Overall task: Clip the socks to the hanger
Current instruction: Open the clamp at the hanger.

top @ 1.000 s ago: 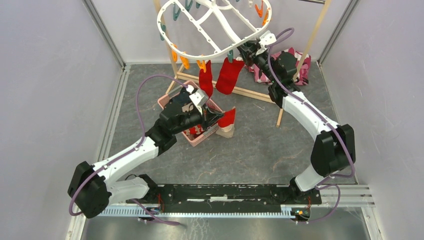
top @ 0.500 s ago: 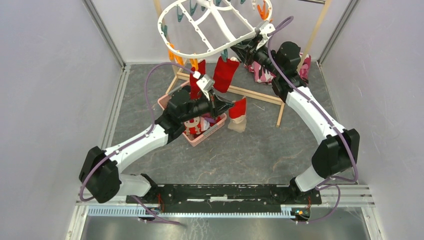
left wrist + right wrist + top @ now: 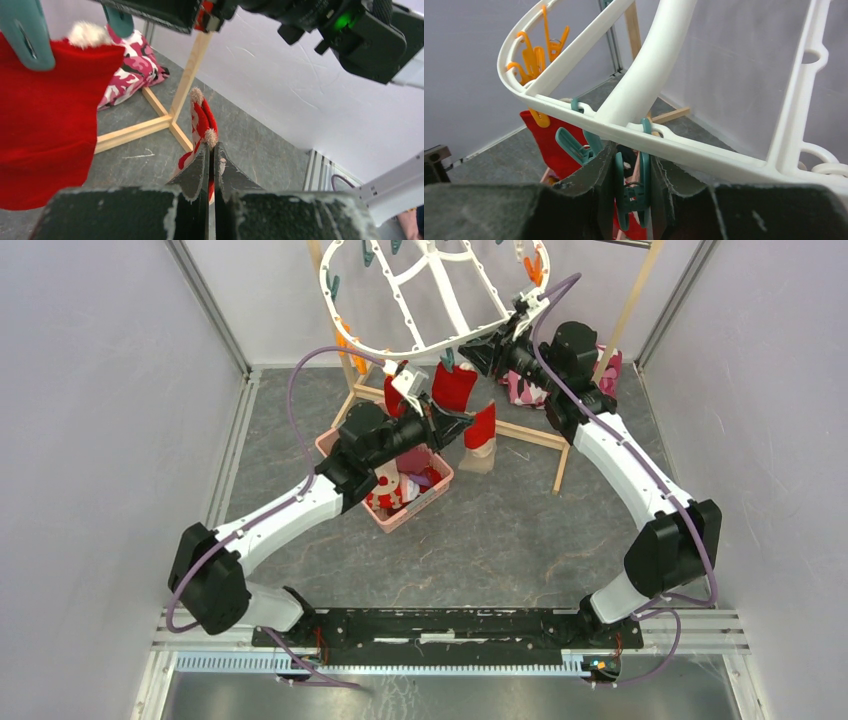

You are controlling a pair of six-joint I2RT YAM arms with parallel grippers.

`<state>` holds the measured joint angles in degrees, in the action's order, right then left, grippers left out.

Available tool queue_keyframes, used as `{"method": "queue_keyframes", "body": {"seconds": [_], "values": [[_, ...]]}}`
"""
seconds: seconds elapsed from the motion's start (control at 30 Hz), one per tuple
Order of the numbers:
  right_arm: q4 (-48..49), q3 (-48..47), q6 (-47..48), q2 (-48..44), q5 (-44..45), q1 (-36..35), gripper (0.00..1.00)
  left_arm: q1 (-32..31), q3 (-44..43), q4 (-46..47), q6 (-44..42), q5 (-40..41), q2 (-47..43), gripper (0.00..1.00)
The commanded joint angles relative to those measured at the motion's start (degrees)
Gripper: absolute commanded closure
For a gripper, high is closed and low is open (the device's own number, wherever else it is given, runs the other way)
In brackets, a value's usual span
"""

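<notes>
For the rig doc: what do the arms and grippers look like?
The left arm and right arm match: white links, bulky black joint housings, a purple cable looping alongside. The left gripper and right gripper each have two black wedge fingers with scuffed, whitish edges.

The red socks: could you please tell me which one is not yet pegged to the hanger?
The red sock with the beige end, pinched in the left gripper; the other two hang from pegs on the hanger.

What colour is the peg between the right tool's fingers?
Teal plastic clothes peg, clearest in the right wrist view.
</notes>
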<state>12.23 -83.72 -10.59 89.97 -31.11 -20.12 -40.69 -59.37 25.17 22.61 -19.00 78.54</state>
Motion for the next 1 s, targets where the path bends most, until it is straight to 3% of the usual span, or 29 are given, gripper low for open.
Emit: {"method": "queue_keyframes", "body": {"seconds": [0.0, 0.43, 0.7, 0.87, 0.97], "values": [[-3.71, -2.85, -5.58, -0.68, -2.30, -0.03, 1.00, -0.33, -5.40, -2.16, 2.37, 4.29, 1.58, 0.98], [-4.42, -2.41, -7.51, -0.78, -1.41, -0.06, 1.00, -1.26, -11.82, -6.89, 5.48, 17.43, 7.60, 0.98], [-4.24, -2.67, -6.20, -0.50, -5.15, 0.00, 1.00, 0.76, -9.48, 1.21, -7.32, 4.53, 9.03, 0.98], [-2.22, -1.69, -6.29, -0.59, -9.09, 0.45, 1.00, 3.85, -10.99, 2.94, -8.13, -3.48, 10.70, 0.98], [-0.71, -1.24, -7.35, -0.50, -10.82, 0.92, 1.00, 4.74, -11.22, 5.29, -6.14, -4.02, 12.00, 0.98]]}}
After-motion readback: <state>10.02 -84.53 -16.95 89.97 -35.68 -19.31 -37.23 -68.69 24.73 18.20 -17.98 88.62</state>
